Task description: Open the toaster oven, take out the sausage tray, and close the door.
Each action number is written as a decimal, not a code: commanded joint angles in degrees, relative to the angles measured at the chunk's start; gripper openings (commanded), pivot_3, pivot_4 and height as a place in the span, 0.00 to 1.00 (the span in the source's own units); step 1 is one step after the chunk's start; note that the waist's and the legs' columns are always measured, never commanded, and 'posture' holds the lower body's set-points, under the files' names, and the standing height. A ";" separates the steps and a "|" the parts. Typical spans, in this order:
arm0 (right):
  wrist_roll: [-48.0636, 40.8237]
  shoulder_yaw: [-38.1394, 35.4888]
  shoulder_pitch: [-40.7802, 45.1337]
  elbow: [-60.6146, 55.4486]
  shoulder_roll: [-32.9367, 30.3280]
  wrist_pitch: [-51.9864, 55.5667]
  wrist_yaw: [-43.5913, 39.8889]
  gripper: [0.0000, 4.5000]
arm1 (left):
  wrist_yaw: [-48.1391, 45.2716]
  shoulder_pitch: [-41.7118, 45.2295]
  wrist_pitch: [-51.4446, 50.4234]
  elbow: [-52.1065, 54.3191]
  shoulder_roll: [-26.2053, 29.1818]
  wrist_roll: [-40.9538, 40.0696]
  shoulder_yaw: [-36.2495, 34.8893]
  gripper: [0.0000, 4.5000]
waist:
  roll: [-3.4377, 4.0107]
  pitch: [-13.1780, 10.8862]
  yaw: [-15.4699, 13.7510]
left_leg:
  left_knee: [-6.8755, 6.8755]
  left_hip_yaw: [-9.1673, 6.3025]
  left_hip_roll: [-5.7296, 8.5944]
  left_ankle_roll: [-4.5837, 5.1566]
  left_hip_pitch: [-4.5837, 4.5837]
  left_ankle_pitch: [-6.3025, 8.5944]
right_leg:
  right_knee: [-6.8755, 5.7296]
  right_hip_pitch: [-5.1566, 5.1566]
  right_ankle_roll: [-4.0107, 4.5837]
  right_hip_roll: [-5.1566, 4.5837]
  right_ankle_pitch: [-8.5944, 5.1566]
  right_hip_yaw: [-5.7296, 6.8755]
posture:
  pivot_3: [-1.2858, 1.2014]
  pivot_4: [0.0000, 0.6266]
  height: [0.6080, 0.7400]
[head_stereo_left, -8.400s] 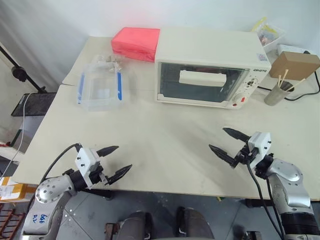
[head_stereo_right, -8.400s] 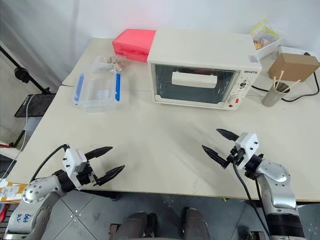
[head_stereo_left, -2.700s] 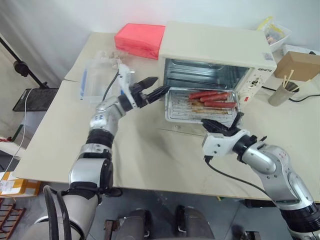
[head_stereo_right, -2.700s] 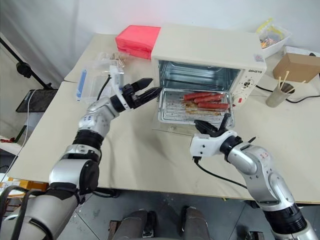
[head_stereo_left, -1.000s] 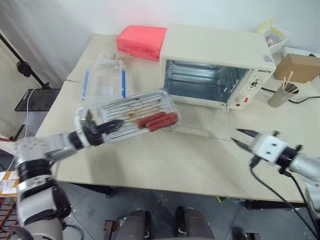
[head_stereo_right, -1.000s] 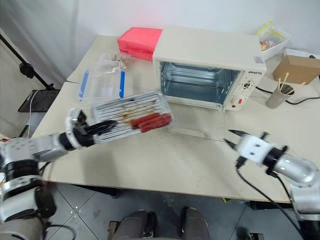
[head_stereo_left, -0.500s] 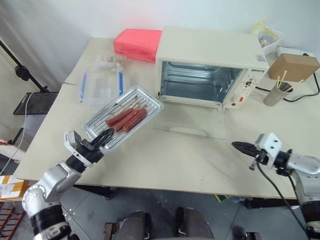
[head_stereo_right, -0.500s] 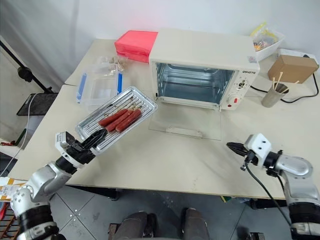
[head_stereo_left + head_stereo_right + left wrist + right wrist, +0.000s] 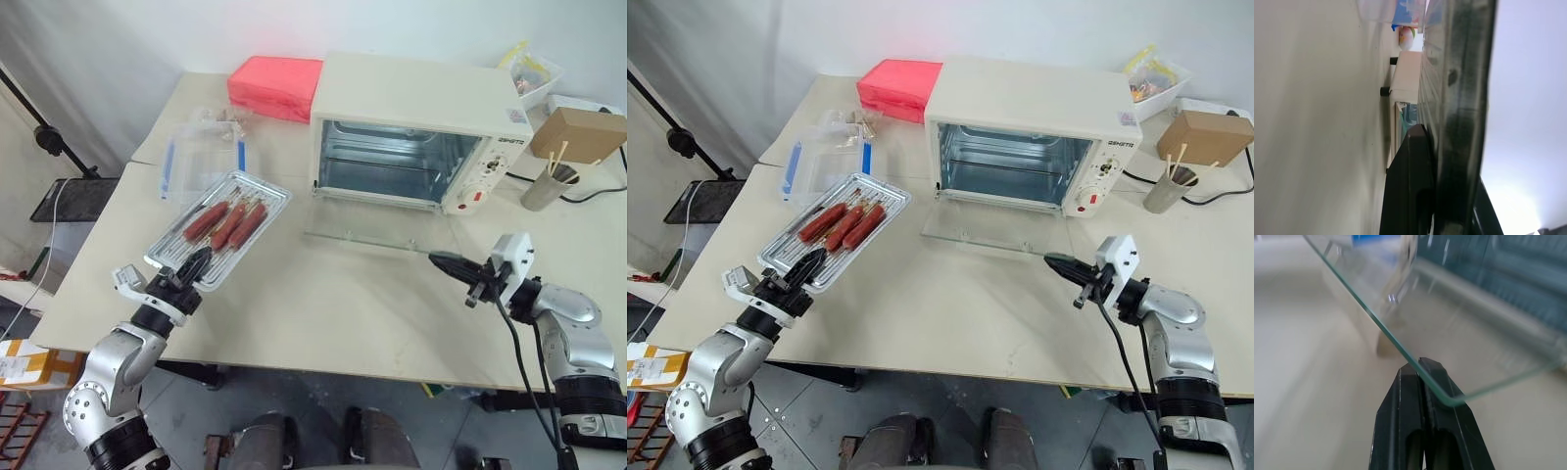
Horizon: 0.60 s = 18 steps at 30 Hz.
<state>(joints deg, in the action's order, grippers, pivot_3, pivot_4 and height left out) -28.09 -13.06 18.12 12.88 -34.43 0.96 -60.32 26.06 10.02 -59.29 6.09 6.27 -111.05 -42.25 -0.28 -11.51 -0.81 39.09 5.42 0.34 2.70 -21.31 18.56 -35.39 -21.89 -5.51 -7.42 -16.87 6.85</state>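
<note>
Now the clenched right hand [image 9: 441, 260] has slid under the door's [image 9: 367, 238] corner — apparently lifting it — while the left hand [image 9: 192, 266] grips the sausage tray [image 9: 219, 228], leaving only closing.

Both arms reach forward, left gripper [image 9: 196, 262] and right gripper [image 9: 438, 260] closed

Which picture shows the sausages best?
The left eye view: the three sausages lie in plain sight on the sausage tray. The right eye view shows them just as clearly. The left wrist view catches the tray's edge, no sausages; the right wrist view shows the glass door.
</note>
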 commanded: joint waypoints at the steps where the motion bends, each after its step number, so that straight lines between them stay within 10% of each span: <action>1: -6.21 -4.64 1.41 -6.02 0.93 2.53 2.45 0.01 | -1.61 -0.02 -1.33 1.74 0.58 -1.95 0.00 0.00 | 0.00 0.00 -0.18 | 0.00 0.00 0.00 -0.01 0.00 0.01 | 0.02 0.00 0.00 0.00 0.00 0.00 | 0.52 0.24 1.00; 12: -14.24 -7.73 -3.27 -16.01 -2.00 11.24 0.68 0.01 | -8.11 2.76 -10.28 -7.29 7.36 -1.95 4.98 0.00 | 0.00 0.00 -0.79 | -0.03 0.00 0.00 -0.22 -0.07 0.23 | 0.27 -0.01 0.00 0.02 0.00 0.00 | 0.52 0.24 1.00; 18: -8.70 -10.38 -17.51 -18.59 -8.46 1.65 -11.23 0.35 | -15.97 10.15 -21.09 -21.04 18.93 -1.95 18.13 0.00 | 0.00 0.00 -1.11 | -0.08 0.00 0.03 -0.19 -0.13 0.25 | 0.31 0.00 -0.02 0.12 0.01 -0.06 | 0.52 0.24 1.00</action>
<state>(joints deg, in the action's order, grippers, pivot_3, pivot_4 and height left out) -37.15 -20.68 1.55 -3.76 -41.61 5.84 -69.28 13.20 18.51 -77.88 -13.45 24.18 -111.13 -27.11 -0.28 -11.51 -1.93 39.01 5.46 0.37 2.49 -21.43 18.82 -35.08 -21.89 -5.55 -7.31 -16.85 6.75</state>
